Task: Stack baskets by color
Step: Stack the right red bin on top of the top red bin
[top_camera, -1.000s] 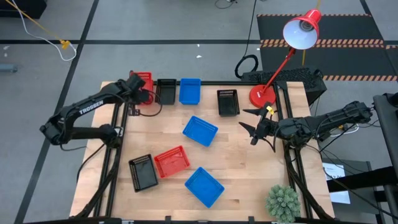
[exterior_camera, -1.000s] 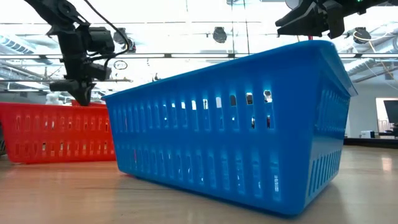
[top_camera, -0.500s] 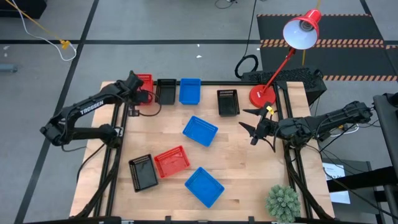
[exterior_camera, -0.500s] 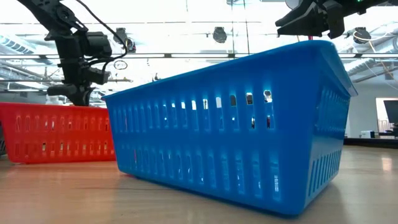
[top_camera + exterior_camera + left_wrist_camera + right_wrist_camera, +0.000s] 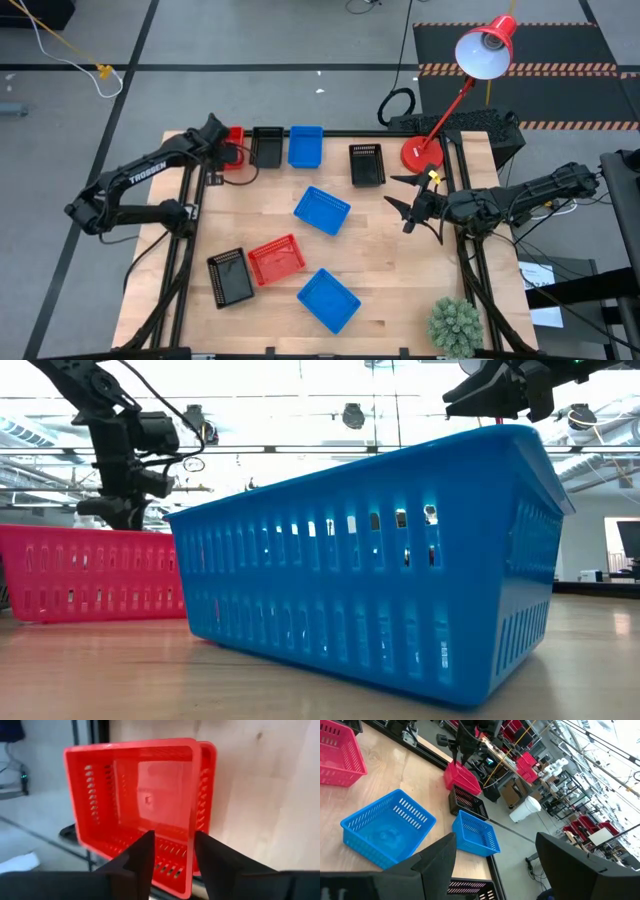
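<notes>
Two red baskets (image 5: 135, 795) sit one nested in the other at the table's far left corner (image 5: 234, 148). My left gripper (image 5: 173, 834) hangs over them, tipped down and open, one finger inside the upper basket and one outside its wall. My right gripper (image 5: 403, 203) waits open above the table's right side. A black basket (image 5: 267, 146) and a blue basket (image 5: 305, 145) rest along the far edge. Loose on the table are a black (image 5: 367, 164), a blue (image 5: 322, 210), a red (image 5: 276, 258), a black (image 5: 230, 276) and a blue basket (image 5: 328, 298). My left gripper straddles one wall (image 5: 190, 865) of the upper red basket, slanting down from above. The wall runs close beside the outer finger (image 5: 212, 860); whether that finger touches it I cannot tell. The basket rests in the red one beneath it.
A red desk lamp's base (image 5: 421, 153) stands at the far right of the table, its arm reaching up over the edge. A green plant (image 5: 455, 324) sits at the near right corner. Bare wood lies along the left side and between the loose baskets.
My left gripper has opened and let go of the red basket, staying over the far left corner. The basket has dropped a little and now sits in the red one below.
</notes>
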{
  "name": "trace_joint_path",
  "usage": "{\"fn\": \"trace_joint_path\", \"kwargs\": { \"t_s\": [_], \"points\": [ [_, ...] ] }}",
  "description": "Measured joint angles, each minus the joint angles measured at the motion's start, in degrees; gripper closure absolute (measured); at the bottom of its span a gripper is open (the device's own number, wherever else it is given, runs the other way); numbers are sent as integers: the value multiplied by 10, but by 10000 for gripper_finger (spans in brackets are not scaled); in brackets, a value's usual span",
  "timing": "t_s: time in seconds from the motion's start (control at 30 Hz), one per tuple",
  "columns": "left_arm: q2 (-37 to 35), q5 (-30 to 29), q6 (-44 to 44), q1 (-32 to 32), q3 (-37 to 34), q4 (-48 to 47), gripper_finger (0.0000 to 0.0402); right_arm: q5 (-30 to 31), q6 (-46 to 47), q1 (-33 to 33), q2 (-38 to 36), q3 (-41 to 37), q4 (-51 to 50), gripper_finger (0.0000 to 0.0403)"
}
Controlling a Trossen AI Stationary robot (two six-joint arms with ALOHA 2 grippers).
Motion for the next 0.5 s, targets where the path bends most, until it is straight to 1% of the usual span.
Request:
{"fn": "trace_joint_path", "kwargs": {
  "t_s": [0.1, 0.2, 0.3, 0.4, 0.5],
  "points": [
    [-11, -17, -13, -21, 0, -7, 247, 0, 1, 0, 0, 0, 0, 138],
    [-26, -17, -33, -52, 0, -19, 256, 0, 7, 0, 0, 0, 0, 138],
    [-37, -18, -68, -80, 0, -32, 282, 0, 7, 0, 0, 0, 0, 138],
    [-34, 10, -121, -100, 1, -49, 317, 0, 7, 0, 0, 0, 0, 138],
    [-16, 20, -141, -108, 1, -58, 354, 0, 7, 0, 0, 0, 0, 138]
  ]
}}
